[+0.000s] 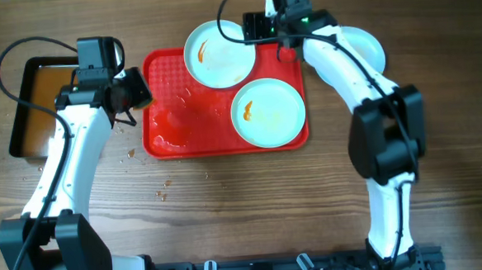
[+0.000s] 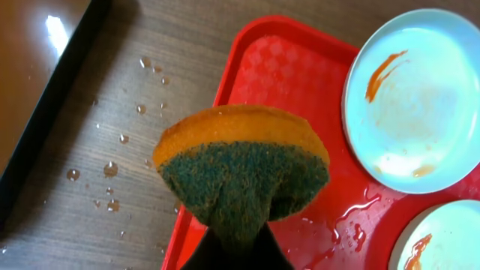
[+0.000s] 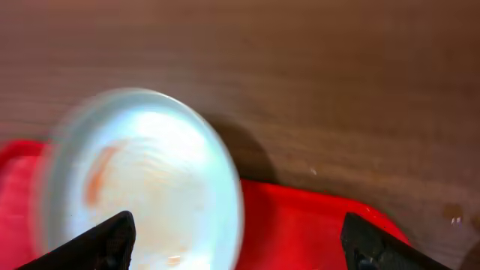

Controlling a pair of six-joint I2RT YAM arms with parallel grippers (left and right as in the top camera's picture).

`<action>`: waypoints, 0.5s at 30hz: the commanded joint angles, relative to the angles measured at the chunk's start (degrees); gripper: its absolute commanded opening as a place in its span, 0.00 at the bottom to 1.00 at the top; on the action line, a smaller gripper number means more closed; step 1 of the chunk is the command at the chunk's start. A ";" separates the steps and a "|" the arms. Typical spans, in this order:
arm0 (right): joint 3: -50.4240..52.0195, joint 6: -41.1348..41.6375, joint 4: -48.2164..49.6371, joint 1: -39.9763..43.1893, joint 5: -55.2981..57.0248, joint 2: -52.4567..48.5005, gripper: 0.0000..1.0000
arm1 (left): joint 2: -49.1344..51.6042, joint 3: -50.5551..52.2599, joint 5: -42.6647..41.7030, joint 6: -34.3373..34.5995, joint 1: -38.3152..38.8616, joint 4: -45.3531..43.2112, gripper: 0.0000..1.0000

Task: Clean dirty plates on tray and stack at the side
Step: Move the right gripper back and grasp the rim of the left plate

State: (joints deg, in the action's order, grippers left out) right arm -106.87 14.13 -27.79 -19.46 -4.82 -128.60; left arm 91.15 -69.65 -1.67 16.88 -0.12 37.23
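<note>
The red tray (image 1: 172, 81) lies mid-table, wet on its left side. One smeared plate (image 1: 220, 53) sits at its far edge, and a second smeared plate (image 1: 269, 110) sits at its right. A third plate (image 1: 367, 50) rests on the table right of the tray, partly hidden by my right arm. My left gripper (image 1: 139, 89) is shut on an orange-and-green sponge (image 2: 240, 161) above the tray's left rim (image 2: 225, 82). My right gripper (image 3: 240, 244) is open over the far plate's right edge (image 3: 142, 187), which looks blurred.
A black pan (image 1: 17, 122) of brownish water stands left of the tray, and its rim shows in the left wrist view (image 2: 52, 112). Water drops (image 1: 163, 189) spot the wood in front of the tray and by its left rim (image 2: 109, 169).
</note>
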 commanded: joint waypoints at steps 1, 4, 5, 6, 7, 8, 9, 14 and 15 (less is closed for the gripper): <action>-0.44 2.86 0.00 0.68 0.20 -4.46 0.87 | 0.48 0.28 -0.87 0.48 -0.11 0.00 0.04; -0.44 6.16 0.07 0.55 -3.98 -6.73 0.77 | 0.48 0.28 -0.87 0.50 -0.11 -0.15 0.04; -0.44 7.50 0.02 0.48 -4.74 -7.08 0.75 | 0.48 0.28 -0.87 0.50 -0.11 -0.11 0.04; -0.42 8.66 0.07 0.37 -5.73 -7.69 0.74 | 0.48 0.28 -0.90 0.50 -0.11 -0.04 0.04; -0.42 9.05 0.04 0.31 -6.36 -7.76 0.74 | 0.48 0.28 -0.87 0.50 -0.11 0.07 0.04; -0.37 10.49 -0.07 0.11 -7.30 -8.04 0.74 | 0.48 0.28 -0.90 0.50 -0.11 0.15 0.04; -0.37 11.65 -0.35 -0.13 -7.32 -8.11 0.73 | 0.48 0.28 -0.87 0.50 -0.11 0.28 0.04; -0.37 15.74 -2.60 -1.62 -7.23 -8.15 0.63 | 0.48 0.28 -0.87 0.50 -0.11 0.31 0.04; -0.37 16.09 -3.06 -1.81 -7.28 -8.15 0.59 | 0.48 0.28 -0.87 0.50 -0.11 0.28 0.04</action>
State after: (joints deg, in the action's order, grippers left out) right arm -106.87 27.05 -30.09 -20.21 -10.79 -135.24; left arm 91.20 -69.65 -1.67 16.91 -0.12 37.56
